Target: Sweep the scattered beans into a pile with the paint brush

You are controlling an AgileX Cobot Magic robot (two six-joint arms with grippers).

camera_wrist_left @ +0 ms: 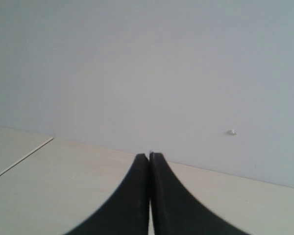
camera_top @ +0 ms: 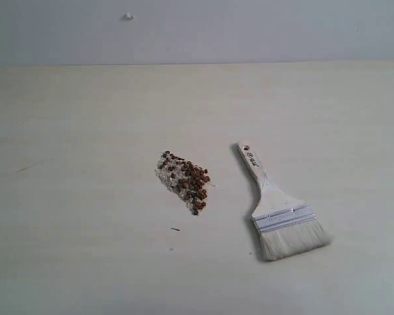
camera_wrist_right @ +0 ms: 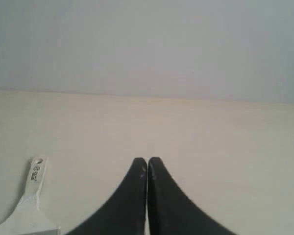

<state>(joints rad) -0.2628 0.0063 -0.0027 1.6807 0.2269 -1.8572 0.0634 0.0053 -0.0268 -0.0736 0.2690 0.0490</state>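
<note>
At mid-desk (camera_top: 79, 131): beans (camera_top: 192, 176) lying in one compact elongated pile (camera_top: 186, 184), whitish crumbs along its left edge. Just right of it, not touching: paint brush (camera_top: 276, 207), flat, handle toward the wall. Left hand (camera_wrist_left: 149, 155) fully closed, empty. Right hand (camera_wrist_right: 147, 160) likewise closed, empty, raised well above the table. Pale speck (camera_top: 128, 16) on wall, possibly a fixing.

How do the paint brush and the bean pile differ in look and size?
The paint brush is one pale tool; the bean pile is a heap of tiny brown and whitish bits. The paint brush is longer than the bean pile. Both lie apart on the table.
</note>
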